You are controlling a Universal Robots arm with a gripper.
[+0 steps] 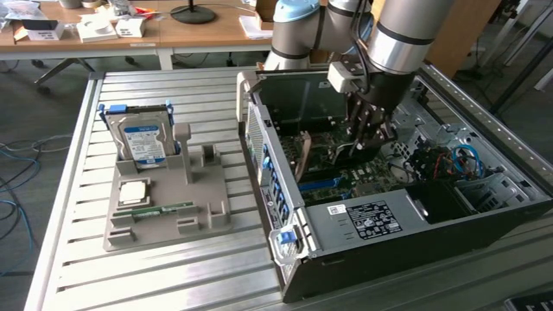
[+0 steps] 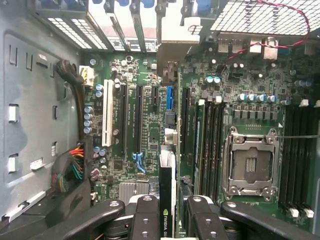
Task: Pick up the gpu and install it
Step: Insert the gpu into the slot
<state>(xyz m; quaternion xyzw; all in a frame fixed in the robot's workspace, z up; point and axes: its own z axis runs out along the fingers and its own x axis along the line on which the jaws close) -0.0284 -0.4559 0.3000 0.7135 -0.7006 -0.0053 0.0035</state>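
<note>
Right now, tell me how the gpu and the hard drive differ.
Place: the gpu is clamped in the gripper inside the case, over the motherboard; the hard drive stands in the grey holder outside it.
Look: the gpu is dark with a green logo; the hard drive is silver with a blue-white label.
Both stand on edge.

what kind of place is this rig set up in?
Probably a robotics lab or workshop: a slotted aluminium table carries an open PC case, wooden desks with boxes stand behind, and loose cables lie on the floor.
</note>
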